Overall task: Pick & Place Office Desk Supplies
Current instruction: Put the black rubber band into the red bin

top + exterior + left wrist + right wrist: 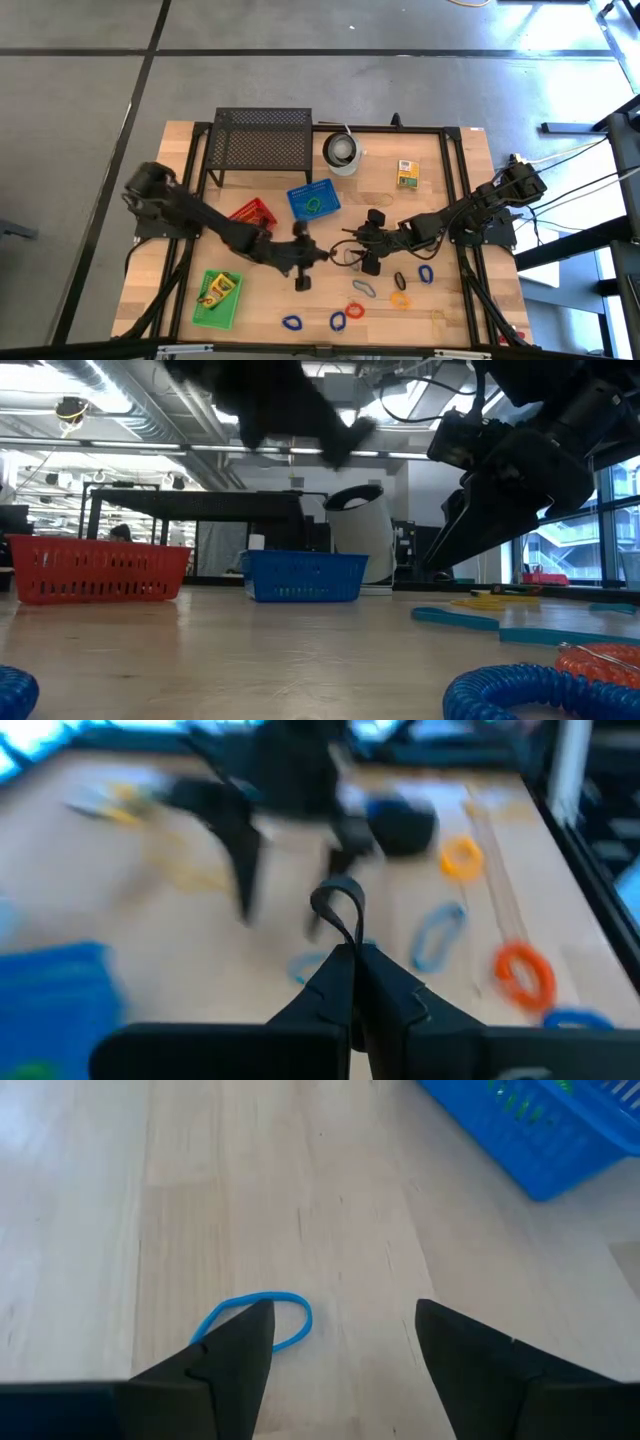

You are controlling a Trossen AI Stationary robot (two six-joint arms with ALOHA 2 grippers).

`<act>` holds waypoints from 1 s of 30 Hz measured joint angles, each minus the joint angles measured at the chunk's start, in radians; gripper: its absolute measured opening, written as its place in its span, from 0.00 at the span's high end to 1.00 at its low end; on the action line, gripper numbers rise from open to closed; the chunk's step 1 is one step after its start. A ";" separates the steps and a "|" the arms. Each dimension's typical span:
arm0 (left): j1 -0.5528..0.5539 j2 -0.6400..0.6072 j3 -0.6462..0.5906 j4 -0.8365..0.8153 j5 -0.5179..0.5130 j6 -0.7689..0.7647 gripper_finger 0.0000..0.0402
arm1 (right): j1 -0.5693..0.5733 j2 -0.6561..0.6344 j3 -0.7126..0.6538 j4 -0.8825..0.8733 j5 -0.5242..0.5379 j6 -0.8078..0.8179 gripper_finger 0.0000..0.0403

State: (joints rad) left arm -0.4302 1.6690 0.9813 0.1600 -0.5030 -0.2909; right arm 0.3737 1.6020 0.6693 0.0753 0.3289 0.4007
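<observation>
Wooden boards made up the surface we worked over, with a black mesh stand and a white cup at the far edge. Our left gripper hung near the table's middle with its fingers pressed together, pinching a thin dark loop that stood up from the fingertips. Beyond those fingers lay a light blue loop, an orange loop and a red loop, all flat on the wood and apart from one another.

Our right gripper faced the left one across a small gap, fingers spread wide and holding nothing — another light blue loop lay on the boards partly behind one fingertip, reaching into the gap between the two. Farther ahead of those fingers sat the blue basket. A red basket stood beside the left arm, and a green tray holding a yellow-and-green box lay near the front edge.
</observation>
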 joint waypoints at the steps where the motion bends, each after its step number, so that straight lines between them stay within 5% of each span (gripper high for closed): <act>1: -0.014 -0.030 0.000 -0.008 -0.055 0.000 0.99 | 0.000 0.000 0.000 0.000 0.002 0.000 0.39; 14: -0.162 -0.169 0.002 -0.032 -0.420 0.063 0.99 | 0.000 0.000 0.000 0.003 0.003 -0.001 0.39; 19: -0.179 -0.168 0.002 -0.240 -0.529 -0.130 0.99 | 0.000 0.000 0.000 0.013 0.003 -0.001 0.39; 22: -0.167 -0.168 0.002 -0.489 -0.489 -0.368 0.99 | 0.000 0.000 0.000 0.015 0.003 -0.002 0.39; 30: -0.091 -0.167 -0.016 -1.183 -0.158 -1.024 0.99 | 0.000 -0.001 0.000 0.025 0.003 -0.003 0.39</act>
State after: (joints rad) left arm -0.5211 1.5017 0.9656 -1.0230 -0.6611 -1.3151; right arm 0.3737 1.6012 0.6693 0.0998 0.3321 0.3980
